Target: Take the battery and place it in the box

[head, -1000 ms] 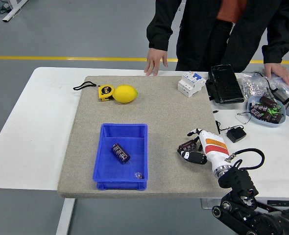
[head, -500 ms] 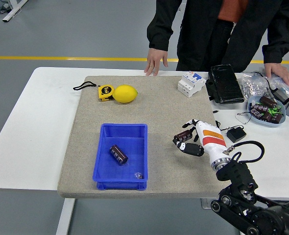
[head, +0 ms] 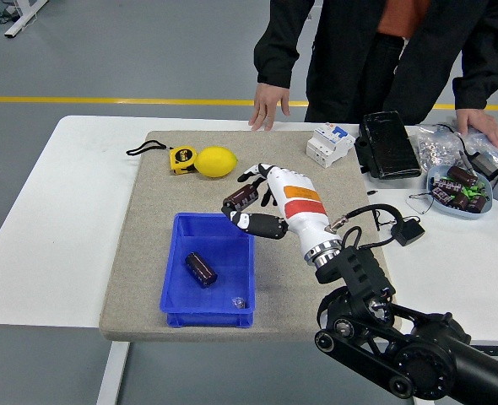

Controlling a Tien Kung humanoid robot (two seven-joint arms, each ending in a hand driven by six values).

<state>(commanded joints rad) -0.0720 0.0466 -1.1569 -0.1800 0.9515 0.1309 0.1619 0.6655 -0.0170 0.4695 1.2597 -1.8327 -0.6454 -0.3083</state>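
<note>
The white table carries a grey felt mat, and at its far side stands a person in dark clothing, cut off above the chest by the top edge, with one hand resting at the mat's far edge and the other hand on clear bags at the far right. The robot's right arm comes in from the lower right corner, partly cut off by the bottom edge, and its white right hand hangs over the far right corner of the blue box. The fingers are curled and clamped on a dark cylindrical battery, held clear of the mat just above the box's rim; its long axis runs diagonally, the upper end pointing far-right and the lower end near-left toward the box. The fingers cover little of its body. Inside the box lies a second battery, its long axis running from far-left to near-right, and near the box's front right corner sits a small pale item too small to make out. Behind the box are a lemon touching a yellow tape measure. To the right sit a white circuit breaker, a black case, a small black adapter, and a bowl of similar dark cylinders.
</note>
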